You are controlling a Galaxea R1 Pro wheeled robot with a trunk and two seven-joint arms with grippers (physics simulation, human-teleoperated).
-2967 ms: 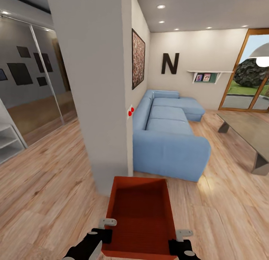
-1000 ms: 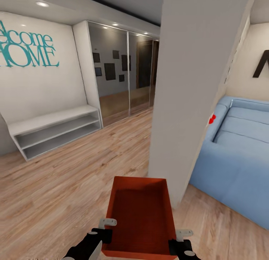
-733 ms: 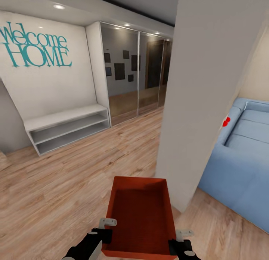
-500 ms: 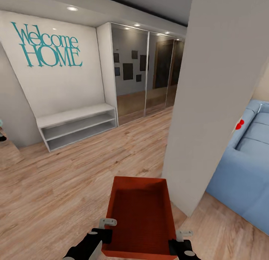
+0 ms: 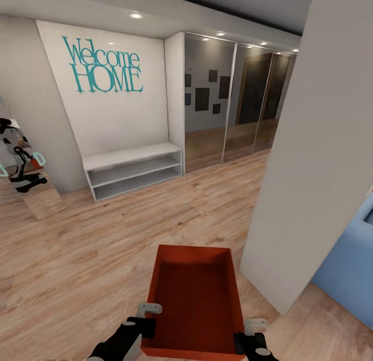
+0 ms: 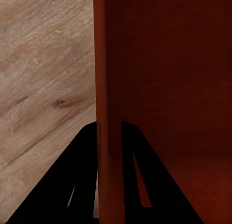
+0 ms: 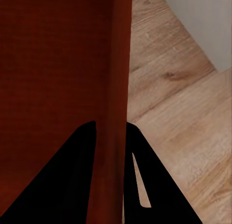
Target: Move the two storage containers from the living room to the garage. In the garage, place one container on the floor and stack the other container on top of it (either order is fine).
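Both end effectors clamp thin-walled rectangular orange-red storage container [image 5: 196, 299].

White pillar [image 5: 316, 159] blocks right, close beside carried container [image 5: 195, 299]; open wood floor [image 5: 103, 247] ahead-left; bench shelf [image 5: 134, 169] against far wall.

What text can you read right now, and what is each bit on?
"Welcome HOME": teal lettering on the white wall panel above the low white shelf bench.
Dark frames seen in the mirrored doors: no text readable.
Orange-red storage container: no label visible.
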